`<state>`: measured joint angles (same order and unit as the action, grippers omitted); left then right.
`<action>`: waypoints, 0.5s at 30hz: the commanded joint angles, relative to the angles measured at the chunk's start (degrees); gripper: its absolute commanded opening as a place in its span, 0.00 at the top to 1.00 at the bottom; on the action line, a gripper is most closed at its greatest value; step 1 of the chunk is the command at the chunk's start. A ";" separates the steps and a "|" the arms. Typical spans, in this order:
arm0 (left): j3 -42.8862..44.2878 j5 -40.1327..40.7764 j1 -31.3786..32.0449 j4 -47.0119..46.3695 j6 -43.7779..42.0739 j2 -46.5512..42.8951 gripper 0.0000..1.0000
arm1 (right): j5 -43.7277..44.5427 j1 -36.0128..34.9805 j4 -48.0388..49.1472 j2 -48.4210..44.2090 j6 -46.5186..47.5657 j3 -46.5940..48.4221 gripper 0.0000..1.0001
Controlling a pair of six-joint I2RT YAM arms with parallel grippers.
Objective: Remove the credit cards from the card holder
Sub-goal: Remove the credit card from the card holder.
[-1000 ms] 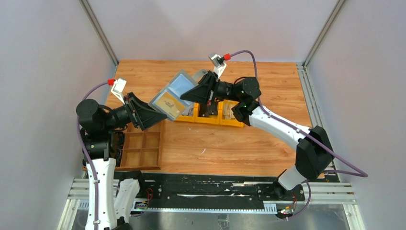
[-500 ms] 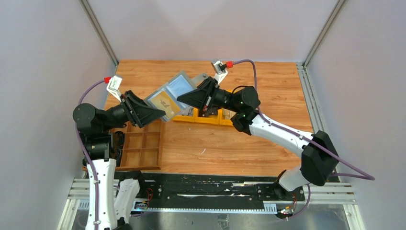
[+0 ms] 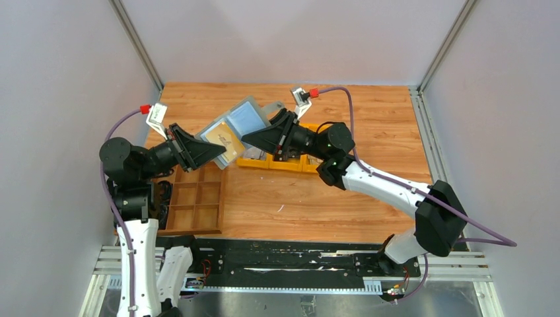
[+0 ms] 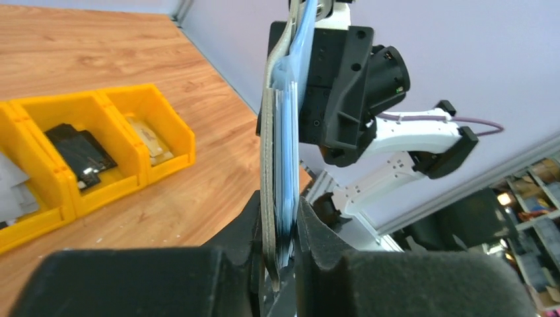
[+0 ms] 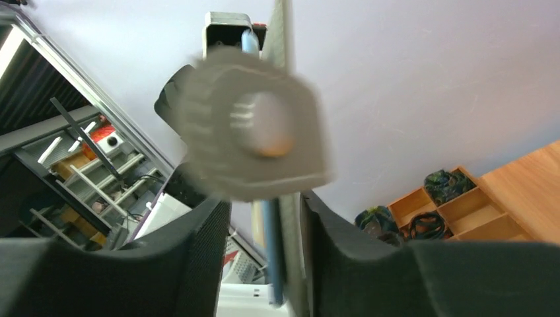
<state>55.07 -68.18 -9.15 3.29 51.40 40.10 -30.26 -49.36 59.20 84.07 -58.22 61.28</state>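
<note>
Grey-blue card holder [image 3: 245, 120]: spread open and held up in the air over the far left part of the table [image 3: 343, 198], tilted, one end at each gripper.
Credit card [image 3: 223, 139]: tan-faced, sitting in the pocket of the holder's half nearer the left arm; the other half shows a pale blue pocket.
Left gripper [image 3: 214, 150]: clamped on the holder's lower-left edge; the left wrist view shows both fingers [image 4: 310, 228] pressed against the stacked grey and blue layers.
Right gripper [image 3: 248, 137]: jaws parted around the holder's opposite edge; in the right wrist view the thin edge stands between them, close to one finger with a gap at the other.
Closing tab [image 5: 254, 132]: blurred, hanging close in front of the right wrist camera.
Yellow bins [image 3: 290, 164]: in a row on the table under the right gripper, one holding a black item [image 4: 82, 152].
Wooden tray [image 3: 198, 205]: compartmented, on the table just below the left gripper.
</note>
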 commanded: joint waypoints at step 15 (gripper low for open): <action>11.44 18.71 0.18 47.00 -45.25 11.56 1.00 | -12.86 10.27 -34.89 -5.66 13.14 10.15 0.34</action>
<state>66.11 -46.87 -9.02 46.22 10.98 52.12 -31.40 -38.35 26.74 74.98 -45.50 67.18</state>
